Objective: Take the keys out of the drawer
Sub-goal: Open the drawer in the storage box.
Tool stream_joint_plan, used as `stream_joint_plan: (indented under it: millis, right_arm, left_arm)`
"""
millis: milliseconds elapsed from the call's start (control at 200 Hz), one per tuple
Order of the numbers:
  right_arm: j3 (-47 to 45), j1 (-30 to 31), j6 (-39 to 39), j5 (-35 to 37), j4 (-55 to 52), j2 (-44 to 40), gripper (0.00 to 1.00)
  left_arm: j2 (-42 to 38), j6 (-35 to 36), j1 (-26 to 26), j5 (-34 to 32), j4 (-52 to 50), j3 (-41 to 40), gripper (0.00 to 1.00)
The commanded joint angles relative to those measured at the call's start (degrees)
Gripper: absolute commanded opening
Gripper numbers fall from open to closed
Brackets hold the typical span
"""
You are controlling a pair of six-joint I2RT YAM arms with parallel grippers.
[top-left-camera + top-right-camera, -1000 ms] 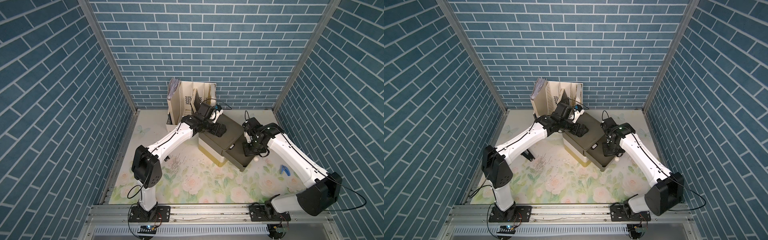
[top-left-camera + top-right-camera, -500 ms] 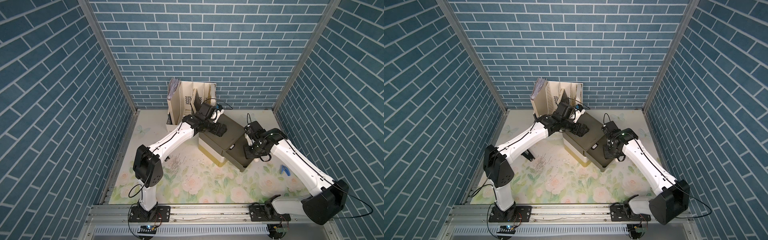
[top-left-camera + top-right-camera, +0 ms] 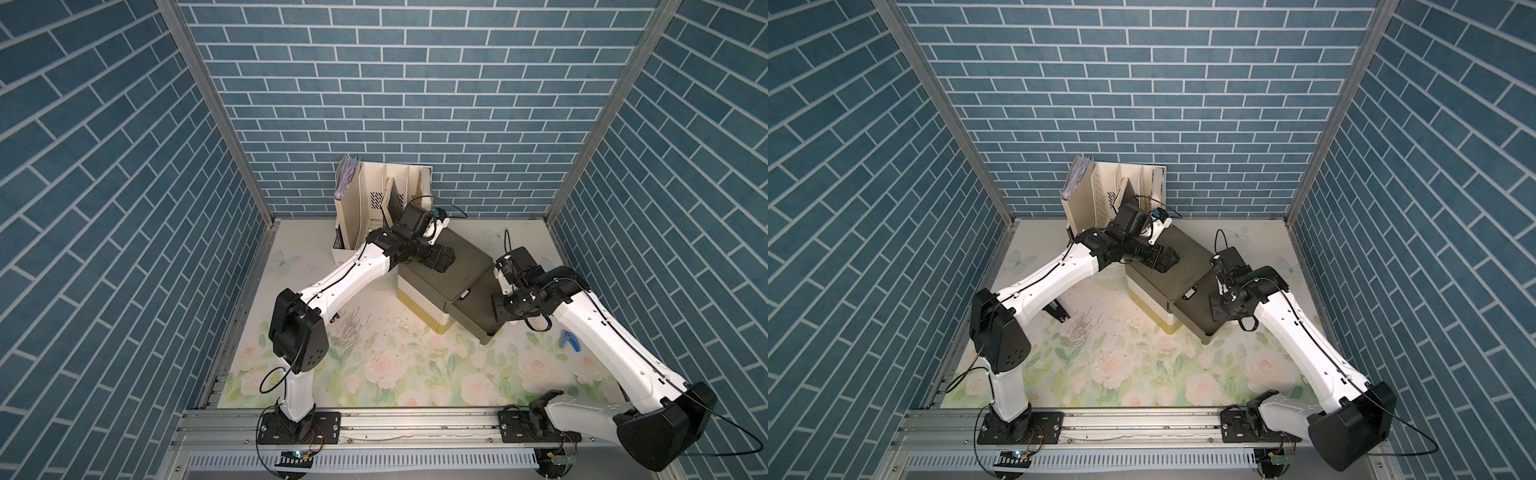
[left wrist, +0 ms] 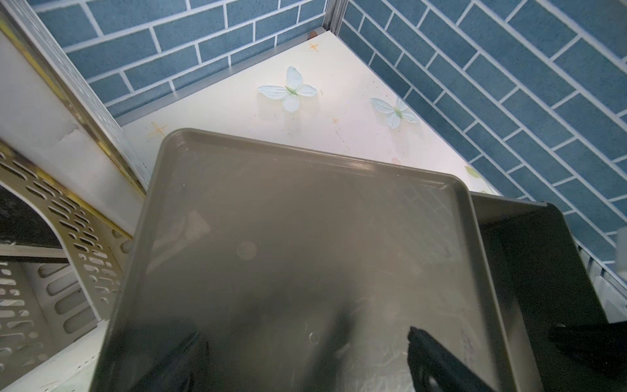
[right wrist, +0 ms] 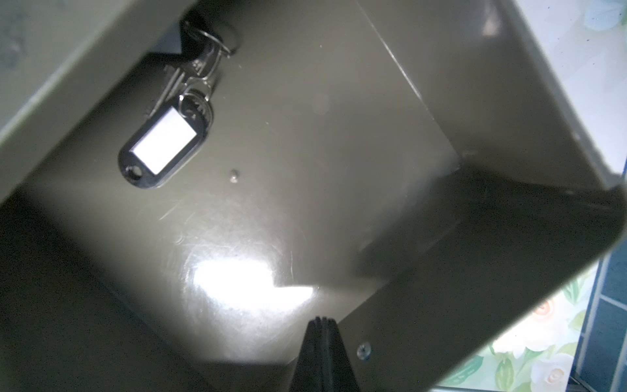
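Since a second ago, the right gripper (image 3: 602, 332) has been shifted only slightly, and its wrist is still set over the open drawer's (image 3: 473, 318) outer side. The left arm (image 3: 345, 282) is seen unchanged.

At the far left of the floral mat (image 3: 415, 374), a cream file rack (image 3: 374, 195) is stood against the back wall. The left arm is stretched from its base rail, elbow raised and forearm angled toward the rack. Its left gripper (image 3: 442, 259) is held slanting downward over the olive cabinet (image 3: 461, 266). In the left wrist view, the left gripper (image 4: 305, 365) is shown with its jaws spread wide above the cabinet's (image 4: 271, 237) shallow top and nothing between them. Whether the top is touched cannot be told.

To the right, the drawer is pulled out of the cabinet toward the right arm. The keys (image 5: 163, 146) are seen lying on the drawer's (image 5: 305, 169) floor at its inner end, partly tucked under the cabinet. They are made up of a black tag with a white label and a cluster of metal rings and keys. A small pale spot is visible at that place in both top views.

The right arm is bent low, wrist tipped downward. The right gripper (image 5: 321, 342) is pressed fully together, nothing is gripped, and it is held at the drawer's outer end, well apart from the keys.

Farthest right, a blue tool (image 3: 567, 338) is left on the mat.
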Motion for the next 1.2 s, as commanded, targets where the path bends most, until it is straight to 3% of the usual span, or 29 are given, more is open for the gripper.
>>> stream_joint_plan:
  millis: [0, 315, 550, 1195]
  right_arm:
    - [-2.1, -0.2, -0.3, -0.2, -9.2, -0.6, 0.00]
    - [6.8, -0.1, -0.6, 0.1, -9.0, 5.2, 0.00]
    - [7.9, 0.4, 0.7, 0.5, -9.2, 7.9, 0.00]
    - [-3.9, 0.6, 4.9, -1.0, -9.3, -1.6, 0.00]
  left_arm:
    - [3.5, -0.8, -0.4, -0.4, -7.4, -1.0, 0.96]
    - [3.7, -1.0, -0.5, -0.6, -7.3, -1.4, 0.96]
    - [3.4, -0.4, -0.5, -0.8, -7.5, -1.0, 0.96]
    - [3.5, 0.2, -0.5, -0.7, -7.3, -1.3, 0.96]
